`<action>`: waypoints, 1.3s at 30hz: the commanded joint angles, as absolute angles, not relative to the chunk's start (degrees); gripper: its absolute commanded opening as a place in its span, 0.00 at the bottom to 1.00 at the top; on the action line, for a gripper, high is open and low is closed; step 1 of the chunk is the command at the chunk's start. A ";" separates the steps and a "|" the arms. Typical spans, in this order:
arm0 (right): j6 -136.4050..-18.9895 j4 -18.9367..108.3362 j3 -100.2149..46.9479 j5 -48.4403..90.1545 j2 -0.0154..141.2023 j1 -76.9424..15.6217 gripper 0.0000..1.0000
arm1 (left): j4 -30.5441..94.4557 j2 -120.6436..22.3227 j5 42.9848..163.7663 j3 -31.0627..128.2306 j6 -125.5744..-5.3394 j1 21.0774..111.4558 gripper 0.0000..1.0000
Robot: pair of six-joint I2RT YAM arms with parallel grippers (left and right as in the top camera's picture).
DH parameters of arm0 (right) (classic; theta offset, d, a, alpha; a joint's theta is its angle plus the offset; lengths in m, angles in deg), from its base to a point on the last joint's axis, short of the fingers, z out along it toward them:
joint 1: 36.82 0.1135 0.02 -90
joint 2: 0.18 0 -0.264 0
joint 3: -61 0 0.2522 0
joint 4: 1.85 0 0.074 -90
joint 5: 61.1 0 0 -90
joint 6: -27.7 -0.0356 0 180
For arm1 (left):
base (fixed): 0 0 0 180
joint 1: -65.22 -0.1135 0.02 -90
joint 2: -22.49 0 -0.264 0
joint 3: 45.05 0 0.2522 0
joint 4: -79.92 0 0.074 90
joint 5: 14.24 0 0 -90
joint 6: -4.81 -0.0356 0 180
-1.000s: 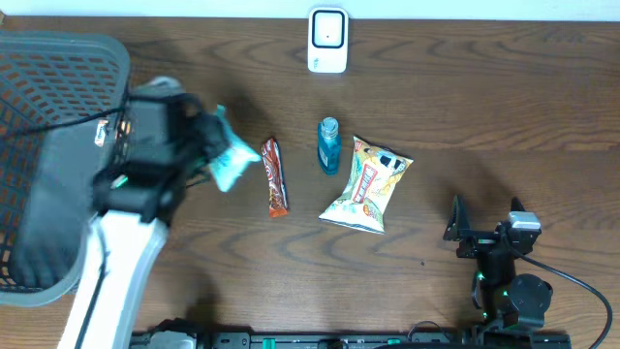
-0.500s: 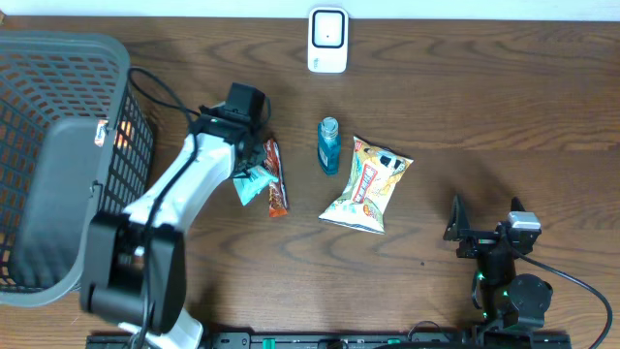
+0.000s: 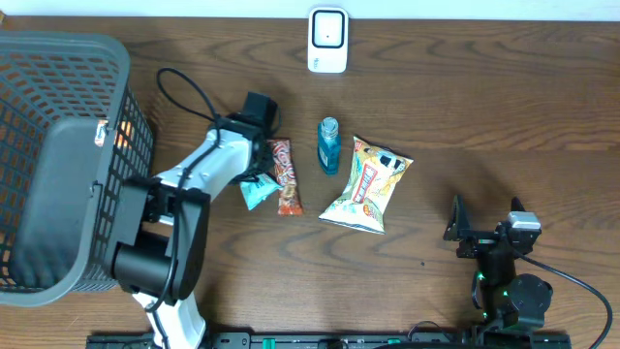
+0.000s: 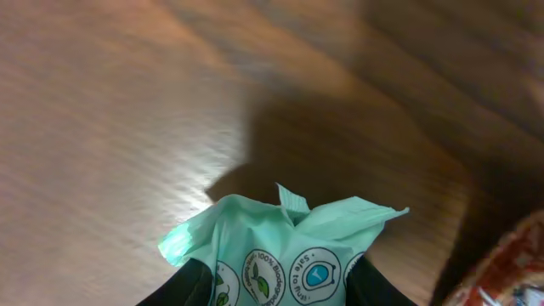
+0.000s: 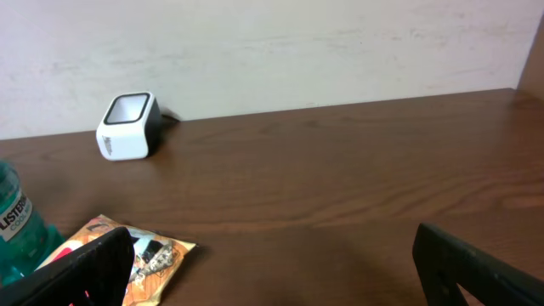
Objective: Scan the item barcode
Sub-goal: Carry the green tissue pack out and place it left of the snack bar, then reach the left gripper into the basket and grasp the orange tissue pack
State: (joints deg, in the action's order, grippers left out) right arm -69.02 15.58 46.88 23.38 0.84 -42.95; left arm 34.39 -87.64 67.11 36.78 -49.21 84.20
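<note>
A dark wooden desk (image 3: 504, 97) carries a grey basket (image 3: 68, 68) at far left. Next to it, the left tool (image 3: 257, 173) pinches a mint-green packet (image 4: 280, 238) by one end, low and just beside a red snack bar (image 3: 285, 176). The grip probably leaves the packet's faces free for the white scanner (image 3: 327, 41) at the far edge. A blue bottle (image 3: 329, 145) and a chip bag (image 3: 368, 184) wait. The right tool (image 3: 482, 225), spread wide, rests clear.
</note>
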 commanded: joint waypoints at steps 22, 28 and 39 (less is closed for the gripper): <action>-68.45 15.79 46.93 23.43 0.57 -42.82 0.99 | 30.39 -68.78 51.66 40.80 -60.62 90.71 0.99; -68.45 15.79 46.93 23.43 0.57 -42.82 0.99 | 31.05 -52.80 49.35 44.65 -64.48 87.52 0.98; -68.45 15.79 46.93 23.43 0.57 -42.82 0.99 | 32.88 -41.87 49.26 46.99 -67.11 57.67 0.98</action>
State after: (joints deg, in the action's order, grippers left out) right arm -69.02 15.58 46.88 23.38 0.84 -42.95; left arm 33.72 -40.36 49.67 46.86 -67.06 65.32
